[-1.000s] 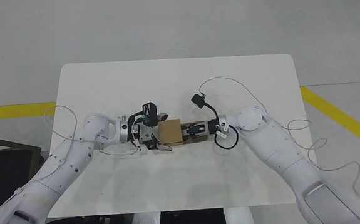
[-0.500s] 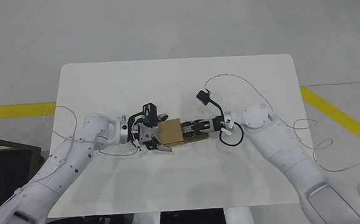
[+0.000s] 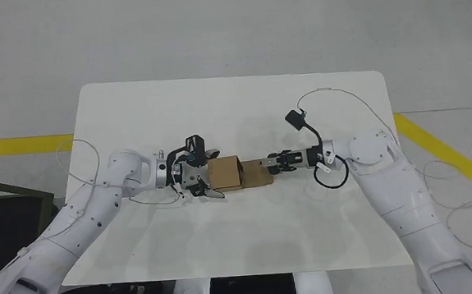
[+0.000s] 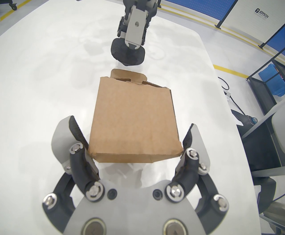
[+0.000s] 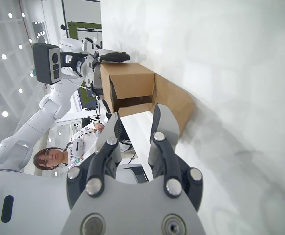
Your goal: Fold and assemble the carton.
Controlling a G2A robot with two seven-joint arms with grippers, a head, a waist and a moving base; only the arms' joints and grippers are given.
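Works on the open end of the carton [image 3: 224,172], by the look of it: already squared up into a box, held on its side above the middle of the table [image 3: 134,105], mouth turned toward the right arm. Clamps the opposite end across its width with the left gripper [image 4: 131,124], pads pressed to both corners, bracing the box low over the tabletop. Keeps the right gripper [image 5: 137,111] slack and holding nothing, fingers parted by a narrow gap, poised just off the open mouth [image 5: 133,101] and above the end of the long flap [image 3: 258,172]; cannot tell whether touching that flap or only hovering close to it. Leaves the flap sticking out in the air, rounded at its end, pointing away from the box toward the right arm. Judged as partway through: box shape formed and one end secured, this end yet to be folded shut. Next move probably calls for getting a fingertip under or against the flat flap, swinging it up along its crease toward the mouth, then tucking its end inside. Needs a firm, steady clamp on the left to stop the box sliding or caving under the push. Needs also an approach from below on the right, given thin board held clear above the surface with its edges free.
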